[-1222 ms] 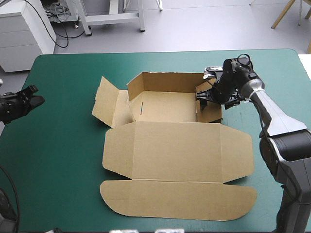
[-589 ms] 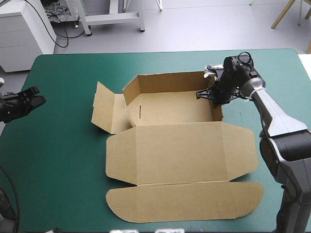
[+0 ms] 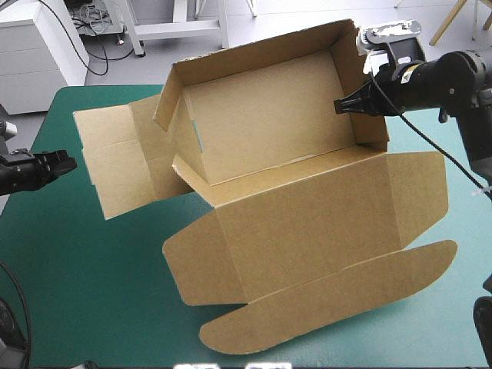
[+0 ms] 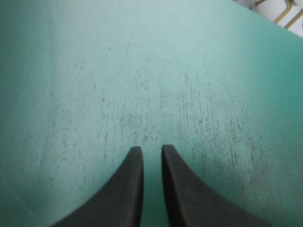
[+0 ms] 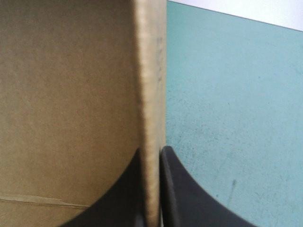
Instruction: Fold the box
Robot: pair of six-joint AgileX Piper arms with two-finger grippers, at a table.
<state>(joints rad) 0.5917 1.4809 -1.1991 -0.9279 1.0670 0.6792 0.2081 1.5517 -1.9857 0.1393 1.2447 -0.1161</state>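
Right claw (image 5: 151, 150) holding the box (image 3: 292, 177) up, tilted over the table's far right.
I pinch its right wall, my outer finger hidden behind the board. Its lid spreads toward the near edge. My left claw (image 4: 151, 147), narrow and holding nothing, hovers over the teal-green cover (image 3: 92, 292) at the left edge.

Plain brown box (image 3: 292, 223), paler cut edge; teal-green cover (image 3: 92, 269), faint dark speckling

black fin-shaped fingers (image 4: 125, 198); right arm (image 3: 442, 77) black wrist, grey link; left gripper (image 3: 68, 161) black.
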